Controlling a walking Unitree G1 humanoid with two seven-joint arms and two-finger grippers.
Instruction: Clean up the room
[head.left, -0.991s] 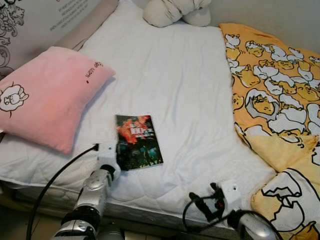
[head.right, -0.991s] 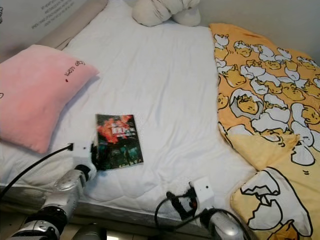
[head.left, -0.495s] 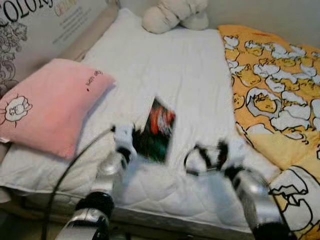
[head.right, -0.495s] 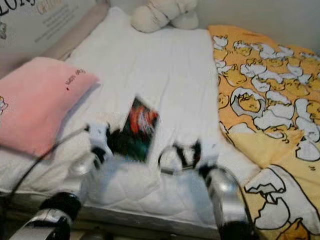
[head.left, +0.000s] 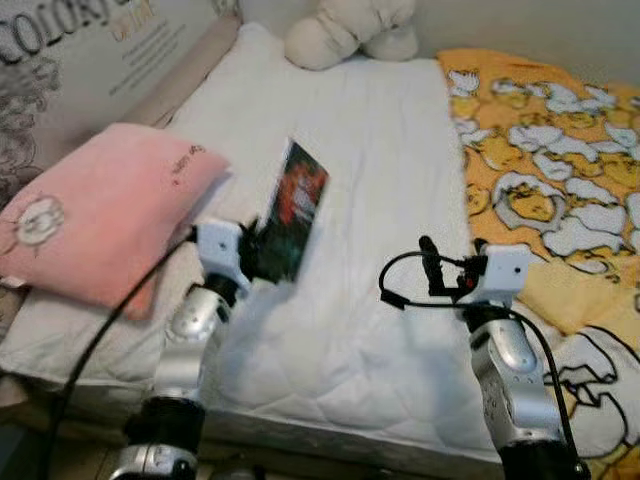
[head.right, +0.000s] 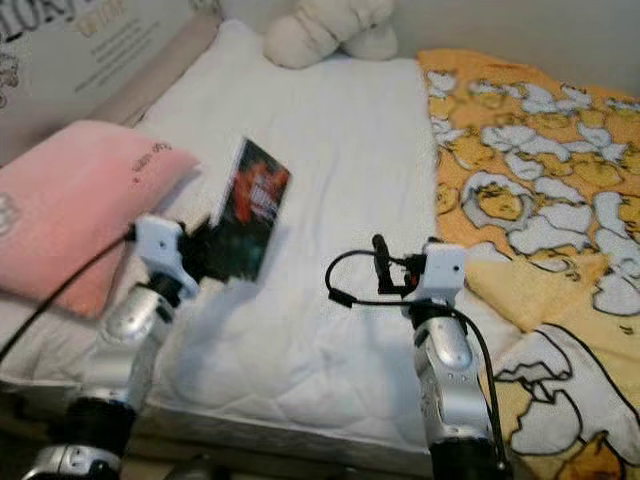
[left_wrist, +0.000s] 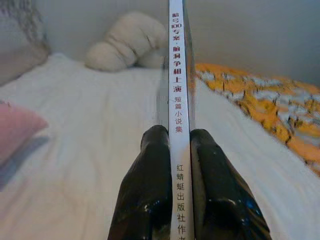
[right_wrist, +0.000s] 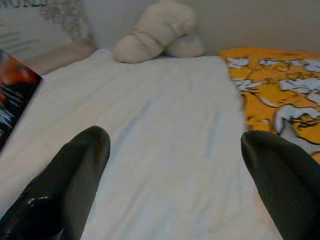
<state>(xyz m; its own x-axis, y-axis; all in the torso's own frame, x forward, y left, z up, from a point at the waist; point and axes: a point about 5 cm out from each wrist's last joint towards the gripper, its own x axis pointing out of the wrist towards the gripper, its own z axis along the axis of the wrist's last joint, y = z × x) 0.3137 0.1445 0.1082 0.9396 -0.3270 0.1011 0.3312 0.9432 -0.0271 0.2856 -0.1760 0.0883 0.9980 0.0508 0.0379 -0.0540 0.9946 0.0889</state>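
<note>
Between left jaws (left_wrist: 180, 195): book spine (left_wrist: 176, 100)

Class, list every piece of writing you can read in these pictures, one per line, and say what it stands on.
"脑洞争相上演 短篇小说集" and "红蜻蜓出版社": spine of the book clamped in the left gripper.
"COLOR…", cut off: board beside the bed; its small print is blurred.
Pink pillow: dark lettering too small to read.
Book cover: title blurred.
</note>
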